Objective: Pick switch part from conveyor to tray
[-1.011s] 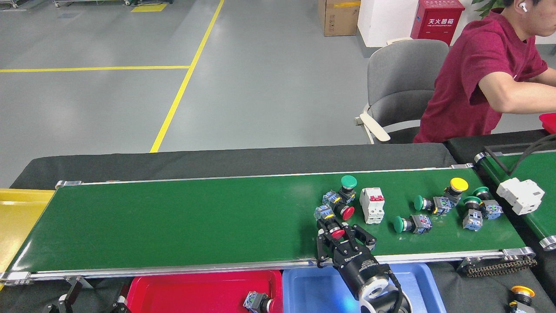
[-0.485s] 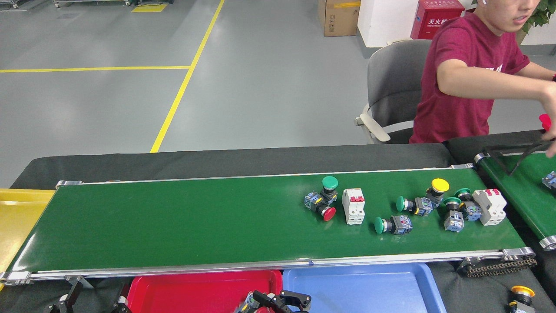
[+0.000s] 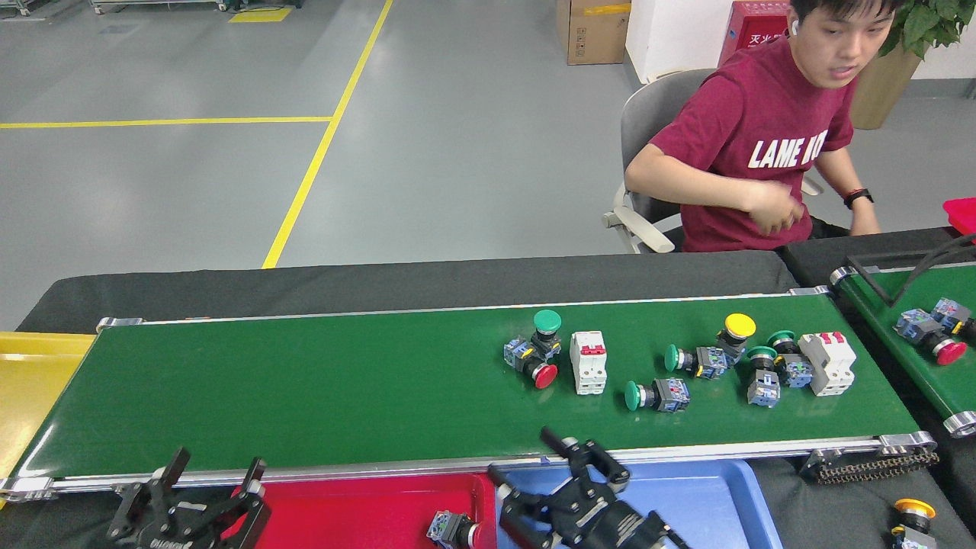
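Red tray point(image 3: 358, 507) below the conveyor point(image 3: 305, 389) has one switch point(image 3: 450, 528); blue tray point(image 3: 709, 496) bare. Shirt point(image 3: 762, 130) reads "LAME". Right claw point(image 3: 553, 474) and left claw point(image 3: 217, 476) both wide, holding nothing.

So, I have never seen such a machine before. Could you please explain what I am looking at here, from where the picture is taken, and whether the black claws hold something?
The picture is taken from the robot's own head, looking forward and down. The two black claws at the bottom are its grippers: the left gripper and the right gripper. Both are open and hold nothing. The long green belt is the conveyor. On it lie push-button switch parts with green, red and yellow caps, for example a green-capped one, and two white breaker blocks. Below the belt are a red tray, with one part already inside, and a blue tray. A person sits behind.
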### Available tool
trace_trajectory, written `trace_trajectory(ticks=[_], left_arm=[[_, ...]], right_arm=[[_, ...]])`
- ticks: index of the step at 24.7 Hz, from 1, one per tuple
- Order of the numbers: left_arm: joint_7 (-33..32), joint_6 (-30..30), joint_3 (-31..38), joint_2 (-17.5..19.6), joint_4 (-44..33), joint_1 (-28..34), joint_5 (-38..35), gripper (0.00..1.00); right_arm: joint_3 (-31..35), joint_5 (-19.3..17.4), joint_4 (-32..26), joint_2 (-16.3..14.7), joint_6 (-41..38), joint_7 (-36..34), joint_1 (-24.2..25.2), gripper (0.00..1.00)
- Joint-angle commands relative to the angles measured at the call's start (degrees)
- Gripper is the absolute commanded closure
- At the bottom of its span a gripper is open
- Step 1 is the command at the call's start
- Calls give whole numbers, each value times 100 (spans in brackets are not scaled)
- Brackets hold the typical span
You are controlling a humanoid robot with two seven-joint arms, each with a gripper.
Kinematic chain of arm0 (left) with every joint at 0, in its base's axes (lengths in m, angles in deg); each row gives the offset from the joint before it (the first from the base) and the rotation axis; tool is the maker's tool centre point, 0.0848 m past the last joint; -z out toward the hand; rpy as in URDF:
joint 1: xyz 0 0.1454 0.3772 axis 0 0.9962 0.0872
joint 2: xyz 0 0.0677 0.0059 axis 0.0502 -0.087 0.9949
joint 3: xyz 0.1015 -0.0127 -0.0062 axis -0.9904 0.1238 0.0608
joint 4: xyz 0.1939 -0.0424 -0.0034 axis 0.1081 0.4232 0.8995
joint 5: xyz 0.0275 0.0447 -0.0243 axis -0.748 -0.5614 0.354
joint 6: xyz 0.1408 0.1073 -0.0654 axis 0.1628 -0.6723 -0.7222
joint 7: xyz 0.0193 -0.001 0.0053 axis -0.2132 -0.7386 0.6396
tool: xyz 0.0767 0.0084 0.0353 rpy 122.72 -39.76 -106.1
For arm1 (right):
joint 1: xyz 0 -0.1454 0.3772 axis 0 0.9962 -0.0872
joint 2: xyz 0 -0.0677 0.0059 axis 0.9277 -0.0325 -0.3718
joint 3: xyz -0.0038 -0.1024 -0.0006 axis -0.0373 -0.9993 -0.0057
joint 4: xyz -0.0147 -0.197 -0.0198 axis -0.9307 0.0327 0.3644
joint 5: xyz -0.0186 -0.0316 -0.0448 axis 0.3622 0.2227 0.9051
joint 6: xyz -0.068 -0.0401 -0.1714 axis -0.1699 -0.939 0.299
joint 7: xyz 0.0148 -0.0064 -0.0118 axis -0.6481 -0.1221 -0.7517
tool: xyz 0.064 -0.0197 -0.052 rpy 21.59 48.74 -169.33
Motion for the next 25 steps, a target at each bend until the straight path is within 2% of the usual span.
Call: trace_trajectory(ticks=[1, 5, 7, 11, 16, 20, 25], left_arm=[[-152, 28, -402, 83, 271, -426, -105, 0], [-179, 37, -1404, 83, 1255, -1358, -193, 0], [-179, 63, -1799, 75, 1641, -1823, -185, 0], [-187, 133, -2309, -75, 2389, -2474, -193, 0], [-179, 116, -2300, -488, 3092, -2957, -554, 0], [-152, 116, -2283, -690, 3575, -3309, -686, 0], [-126, 116, -2283, -716, 4032, -3581, -686, 0]], right_arm=[[299, 45, -65, -64, 546, -421, -74, 13], [607, 186, 23, -556, 1100, -1388, 49, 13], [633, 195, 23, -688, 1504, -1616, 251, 14], [633, 186, 23, -750, 1865, -1722, 735, 14], [580, 177, 23, -715, 1847, -1713, 1069, 13], [264, 177, 50, -662, 1874, -1625, 928, 13], [-544, 212, 454, -495, 1900, -1054, 67, 13]])
